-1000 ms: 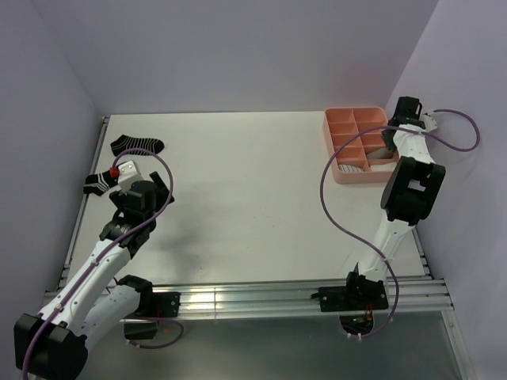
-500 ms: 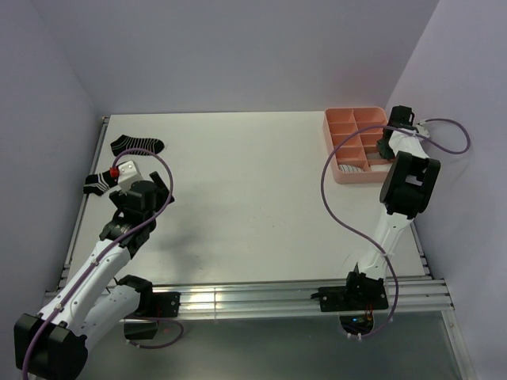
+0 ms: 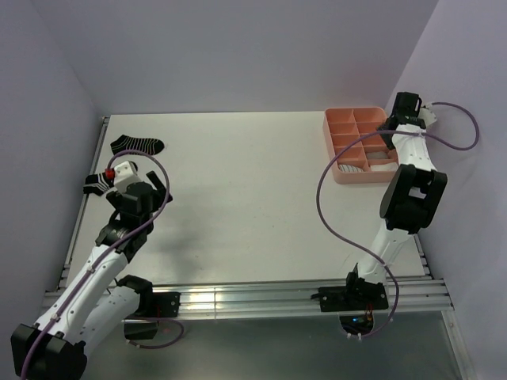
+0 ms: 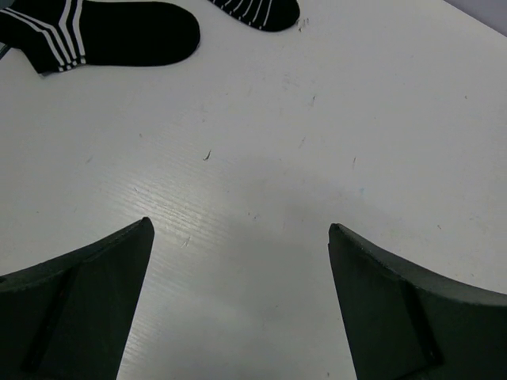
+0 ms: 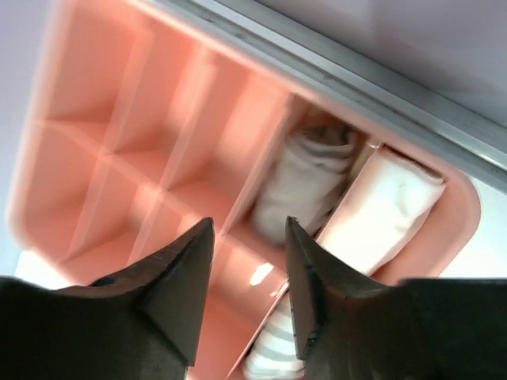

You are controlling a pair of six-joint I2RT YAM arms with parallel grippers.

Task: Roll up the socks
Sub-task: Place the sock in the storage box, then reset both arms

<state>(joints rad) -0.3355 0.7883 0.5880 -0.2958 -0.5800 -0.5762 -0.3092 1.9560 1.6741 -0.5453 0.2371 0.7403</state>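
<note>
Left wrist view: the left gripper (image 4: 239, 226), spread wide and empty, faces a black white-striped ankle sock (image 4: 103, 32) lying crosswise ahead-left; the right gripper (image 5: 249, 222), narrowly parted, hovers well away over a pink plastic tray (image 5: 79, 95).

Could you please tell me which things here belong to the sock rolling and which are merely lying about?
Job: striped-cuff black sock; striped black sock; rolled taupe sock; rolled white sock; rolled striped sock; pink tray.
Other: table.
</note>
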